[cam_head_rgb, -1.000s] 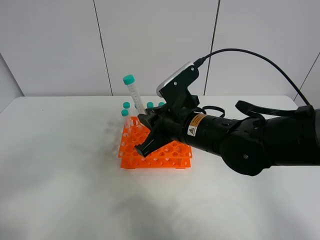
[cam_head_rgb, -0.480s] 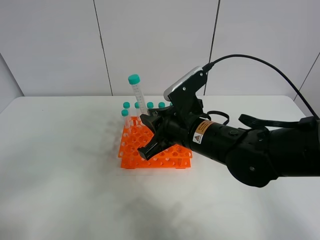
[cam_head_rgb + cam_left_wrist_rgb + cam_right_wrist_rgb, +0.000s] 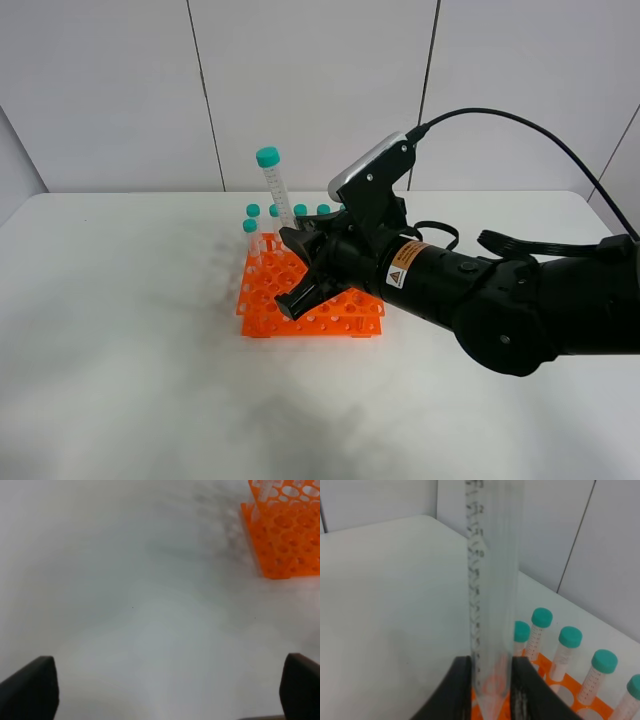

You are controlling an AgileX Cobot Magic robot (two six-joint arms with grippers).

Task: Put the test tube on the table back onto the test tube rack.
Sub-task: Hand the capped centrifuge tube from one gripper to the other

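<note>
My right gripper [image 3: 296, 270] is shut on the test tube [image 3: 274, 191], a clear tube with a teal cap, held nearly upright with its tip just above the orange test tube rack [image 3: 330, 310]. In the right wrist view the tube [image 3: 492, 580] stands between my two fingers [image 3: 460, 685], its tip close over the rack [image 3: 560, 695]. Several other teal-capped tubes [image 3: 567, 650] stand in the rack's far row. My left gripper [image 3: 165, 690] is open and empty, high over the white table [image 3: 125, 605], with the rack's corner [image 3: 285, 535] beyond it.
The white table [image 3: 120, 330] stretches wide around the rack. My right arm [image 3: 500, 290] and its black cable [image 3: 520, 125] fill the right half of the exterior view. A panelled wall stands behind the table.
The right gripper carried the tube a little to the right and more upright over the rack, then held still over the last half second.
</note>
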